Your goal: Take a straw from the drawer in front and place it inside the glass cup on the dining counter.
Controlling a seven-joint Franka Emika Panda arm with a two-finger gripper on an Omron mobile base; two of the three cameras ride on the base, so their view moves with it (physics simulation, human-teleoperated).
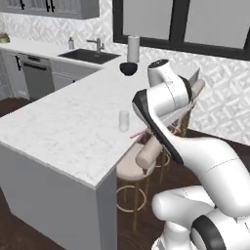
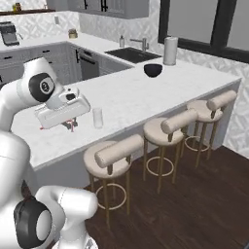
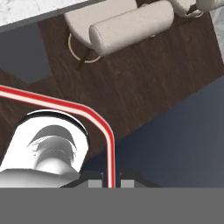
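End effector (image 3: 111, 183) is clamped tight on the straw (image 3: 98, 120), close beside the glass cup (image 2: 97, 117). I'd line the straw up straight above the cup's rim before lowering.

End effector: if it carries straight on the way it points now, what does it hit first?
Probably the dark wood floor. The end effector, shut on the thin red bendy straw, looks down past the counter edge; the cushioned beige bar stool sits off toward the top. Depth is uncertain.

Thin red bent straw (image 3: 105, 131) near upright translucent glass cup (image 1: 124, 120) on dining counter (image 1: 63, 127).
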